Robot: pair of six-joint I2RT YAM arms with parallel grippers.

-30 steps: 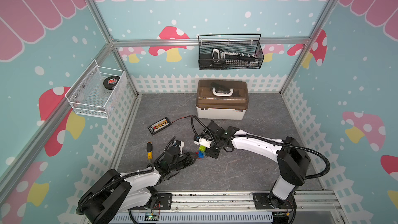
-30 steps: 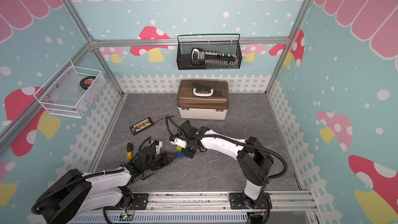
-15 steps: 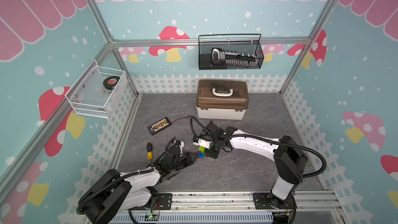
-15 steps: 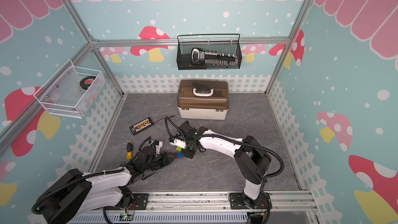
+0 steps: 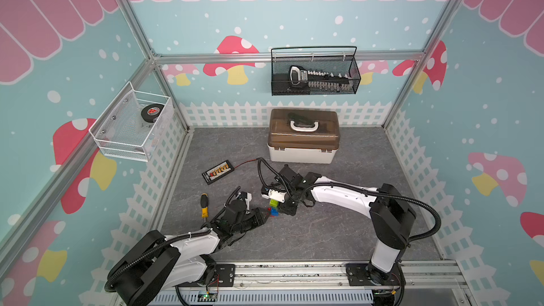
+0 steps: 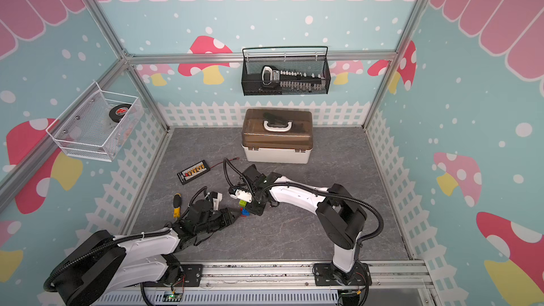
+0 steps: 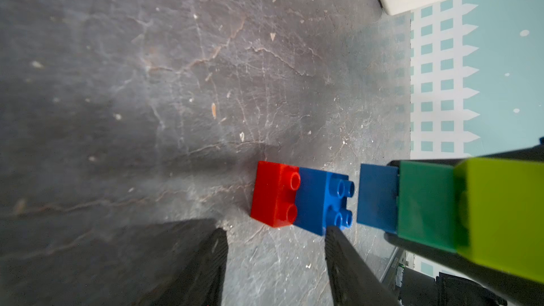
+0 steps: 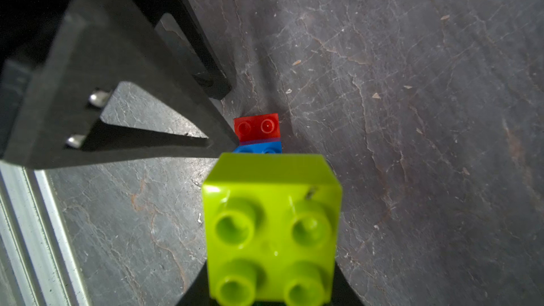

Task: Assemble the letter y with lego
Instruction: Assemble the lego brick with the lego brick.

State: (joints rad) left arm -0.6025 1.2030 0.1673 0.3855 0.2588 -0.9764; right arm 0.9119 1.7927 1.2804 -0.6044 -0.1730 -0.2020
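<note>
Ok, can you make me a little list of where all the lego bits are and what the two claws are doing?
right gripper: shut on the held stack
held stack: lime-green brick, then dark green brick, then blue brick
on the table: red brick joined to a second blue brick, lying on their side
left gripper: open, fingertips right by that pair
gap: held stack faces the pair's studs, not joined yet

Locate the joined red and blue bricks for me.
In both top views the red-and-blue pair lies on the grey mat near the front, just ahead of the left gripper and beside the lime-topped stack in the right gripper.
</note>
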